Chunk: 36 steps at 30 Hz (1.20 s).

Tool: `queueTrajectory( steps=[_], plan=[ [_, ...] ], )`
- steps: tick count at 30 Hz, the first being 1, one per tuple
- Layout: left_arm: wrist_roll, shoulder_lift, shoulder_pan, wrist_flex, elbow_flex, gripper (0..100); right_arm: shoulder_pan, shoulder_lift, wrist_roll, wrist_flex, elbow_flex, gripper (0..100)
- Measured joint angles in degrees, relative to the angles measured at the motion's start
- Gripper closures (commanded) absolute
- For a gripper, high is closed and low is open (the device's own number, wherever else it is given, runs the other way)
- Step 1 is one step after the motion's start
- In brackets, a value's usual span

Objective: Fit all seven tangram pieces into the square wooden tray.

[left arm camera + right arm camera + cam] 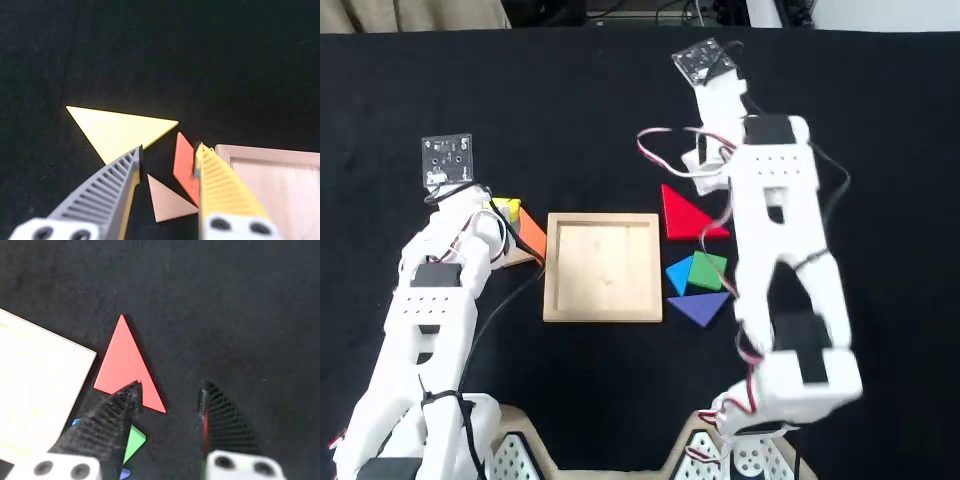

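- Square wooden tray (pixel 603 318) lies flat near the middle of the table. Its floor is bare, with no piece seated.
- Off the tray's right edge are four pieces. The red triangle (pixel 688 215) lies by the tray's far right corner.
- Nearer the front edge, the blue piece (pixel 678 275), green square (pixel 708 268) and purple triangle (pixel 701 307) are bunched together, touching or nearly so.
- Off the tray's left edge, by its far left corner, are three pieces: yellow triangle (pixel 117 131), orange piece (pixel 184 167) and small tan triangle (pixel 167 202). All are close-set; orange and tan lie just beside the tray wall.
- All seven are accounted for, and all are outside the tray.
- Left gripper (pixel 170 147) hangs above the left cluster with its fingers spread and nothing between them. One finger sits over the yellow triangle's edge, the other over the orange piece.
- Right gripper (pixel 170 384) hangs over the red triangle with its fingers apart and empty. One fingertip is above the triangle's edge, the other over bare cloth.
- Judged step: the very start, choosing and grasping a first piece.
- Next move as I read it: pick one big triangle, red or yellow, since those anchor the layout.
- The pieces are thin and flat on cloth, so the fingers must drop low, straddle an edge squarely and pinch across the width.
- The left cluster is crowded, so a neighbour could be dragged. The red triangle sits apart and looks the cleaner pick.
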<state>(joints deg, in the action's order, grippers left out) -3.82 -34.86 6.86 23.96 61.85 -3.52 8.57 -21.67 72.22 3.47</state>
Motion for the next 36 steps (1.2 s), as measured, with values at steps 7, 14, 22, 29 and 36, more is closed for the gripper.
queueTrajectory(
  steps=[7, 14, 22, 29, 36],
  plan=[
    [0.0, 0.0, 1.4, -3.8, 1.5, 82, -1.3, 15.2, -2.3, 0.1, 7.6, 80.3],
    [0.0, 0.0, 2.5, -4.1, 1.5, 82, -2.5, 23.6, -7.5, 0.7, 9.8, 64.5],
    [0.0, 0.0, 2.5, -4.1, 1.5, 82, -4.6, 23.6, -17.8, 4.8, 9.9, 67.0],
    [0.0, 0.1, 2.5, -7.3, 2.5, 82, -7.0, 23.6, -18.8, 4.7, 9.8, 66.9],
    [0.0, 6.5, 2.5, -9.0, 2.0, 82, -7.0, 23.5, -18.8, 0.0, 5.5, 66.9]
  ],
)
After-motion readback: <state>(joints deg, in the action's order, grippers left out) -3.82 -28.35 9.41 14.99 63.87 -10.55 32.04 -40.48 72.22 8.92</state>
